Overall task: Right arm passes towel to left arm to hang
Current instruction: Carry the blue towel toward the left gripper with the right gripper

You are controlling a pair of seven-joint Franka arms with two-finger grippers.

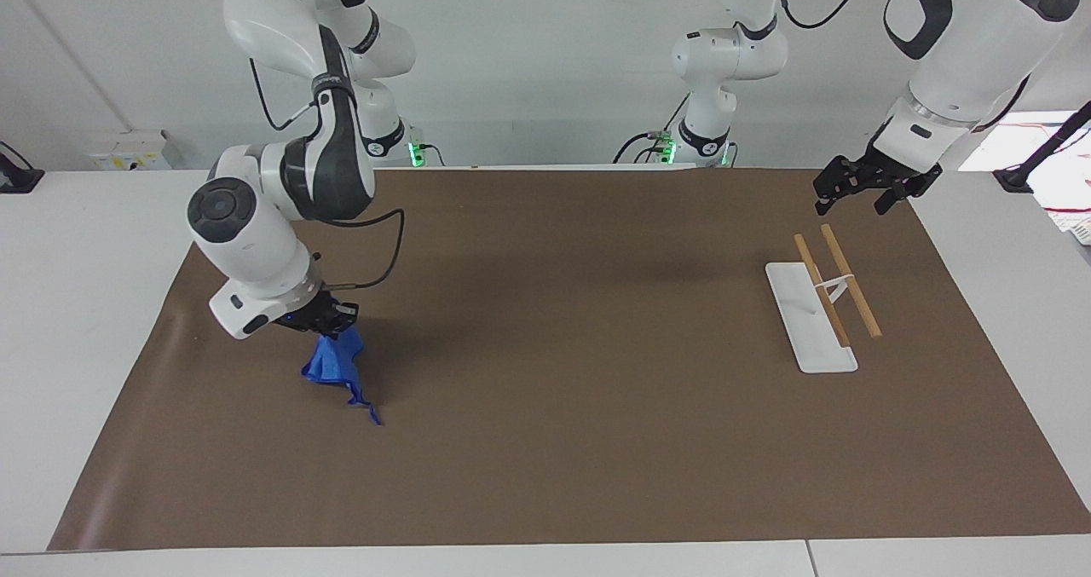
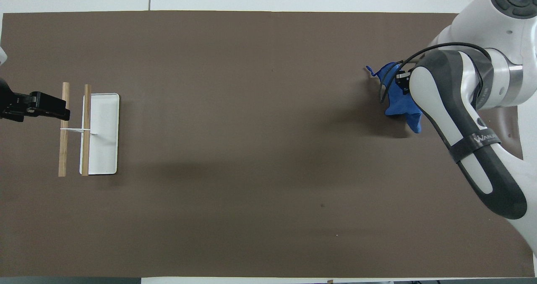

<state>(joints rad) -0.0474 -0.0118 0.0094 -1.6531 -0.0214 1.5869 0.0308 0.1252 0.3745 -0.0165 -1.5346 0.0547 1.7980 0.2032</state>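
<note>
The blue towel (image 1: 334, 366) hangs bunched from my right gripper (image 1: 332, 323), which is shut on its top edge above the brown mat at the right arm's end of the table. Its corner loop (image 1: 373, 417) dangles at the bottom, close to the mat. In the overhead view the towel (image 2: 396, 101) shows partly under the right arm's forearm. My left gripper (image 1: 859, 187) waits in the air with its fingers spread open, over the mat's edge beside the wooden rack (image 1: 837, 287). Seen from above, the left gripper (image 2: 50, 108) lies over one rail's end.
The rack is two parallel wooden rails (image 2: 74, 128) raised on a thin white support above a white base plate (image 2: 100, 133), at the left arm's end of the table. A brown mat (image 1: 562, 441) covers most of the white table.
</note>
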